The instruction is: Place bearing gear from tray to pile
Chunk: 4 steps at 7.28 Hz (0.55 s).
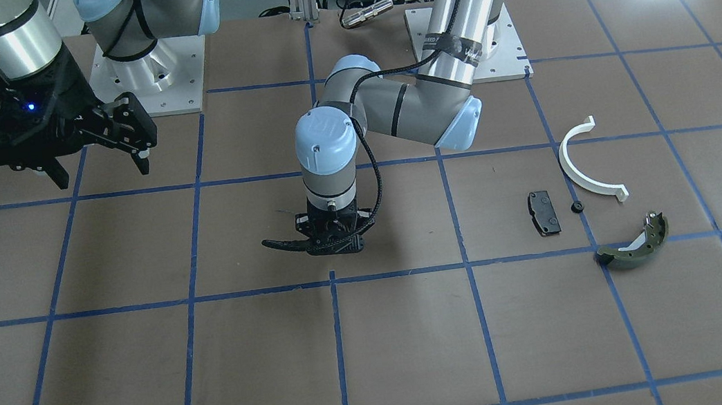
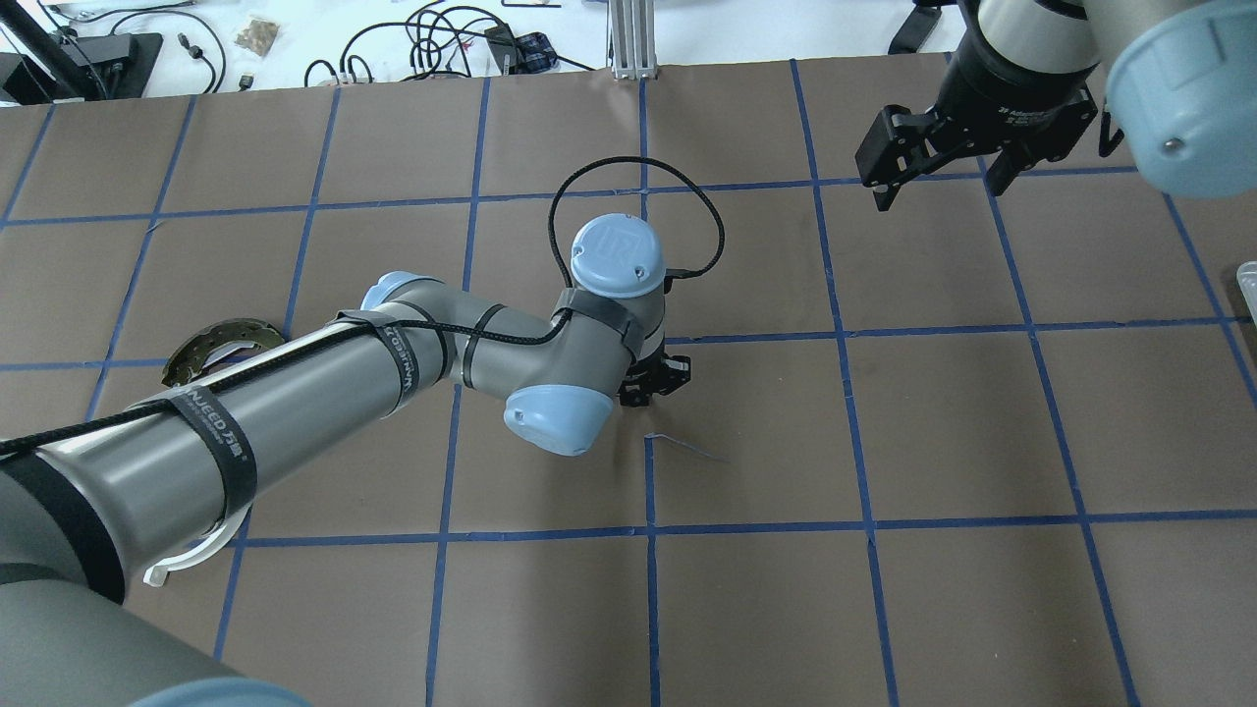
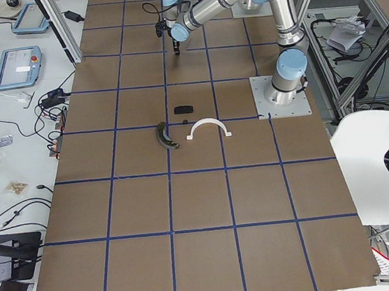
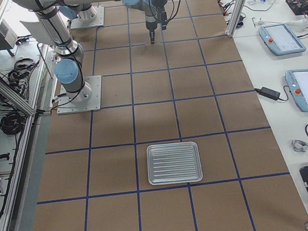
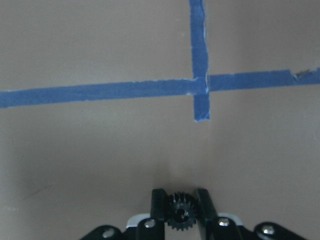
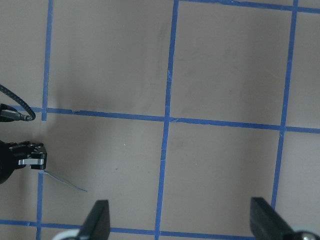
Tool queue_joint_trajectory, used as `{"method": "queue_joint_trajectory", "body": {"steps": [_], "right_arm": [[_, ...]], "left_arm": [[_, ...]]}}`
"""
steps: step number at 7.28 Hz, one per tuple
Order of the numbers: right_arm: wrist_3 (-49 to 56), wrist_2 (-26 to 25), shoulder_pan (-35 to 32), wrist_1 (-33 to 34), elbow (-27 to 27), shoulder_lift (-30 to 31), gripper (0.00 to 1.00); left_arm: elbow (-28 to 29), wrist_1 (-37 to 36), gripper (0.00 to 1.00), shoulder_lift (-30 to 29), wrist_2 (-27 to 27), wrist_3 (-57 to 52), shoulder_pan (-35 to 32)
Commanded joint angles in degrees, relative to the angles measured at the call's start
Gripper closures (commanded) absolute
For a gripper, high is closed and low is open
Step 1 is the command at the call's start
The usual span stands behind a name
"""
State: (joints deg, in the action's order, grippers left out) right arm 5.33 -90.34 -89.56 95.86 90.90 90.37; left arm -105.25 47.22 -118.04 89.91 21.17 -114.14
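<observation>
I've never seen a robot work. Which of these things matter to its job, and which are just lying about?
Part of the job: gear, in the left gripper; tray; pile of white half-ring, black pad, olive shoe.
Lying about: control tablets, cables, white chair.

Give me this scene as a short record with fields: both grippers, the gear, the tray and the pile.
left gripper: low over the middle of the table, fingers shut on the small black toothed gear
right gripper: open, empty, raised above the table
tray: ribbed silver metal tray, flat, toward the robot's right end
pile: white curved half-ring, black rectangular pad, olive-green curved shoe, small black round piece, lying apart
progress: gear not yet at the pile
</observation>
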Motion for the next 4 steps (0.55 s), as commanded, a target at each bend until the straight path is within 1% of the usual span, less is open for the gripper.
{"method": "queue_joint_trajectory", "body": {"steps": [1,3,4], "right_arm": [[-0.3,-0.1,0.0,0.0,0.2,0.1,0.00],[-0.3,-0.2,0.0,0.0,0.2,0.0,0.00],[-0.3,-0.1,0.0,-0.1,0.2,0.0,0.00]], "left_arm": [[0.2,0.0,1.00,0.1,-0.3,0.0,0.1],[1.0,0.2,1.00,2.2,-0.3,-0.5,1.3],[2.3,1.2,1.00,3.1,-0.4,-0.6,2.7]]}}
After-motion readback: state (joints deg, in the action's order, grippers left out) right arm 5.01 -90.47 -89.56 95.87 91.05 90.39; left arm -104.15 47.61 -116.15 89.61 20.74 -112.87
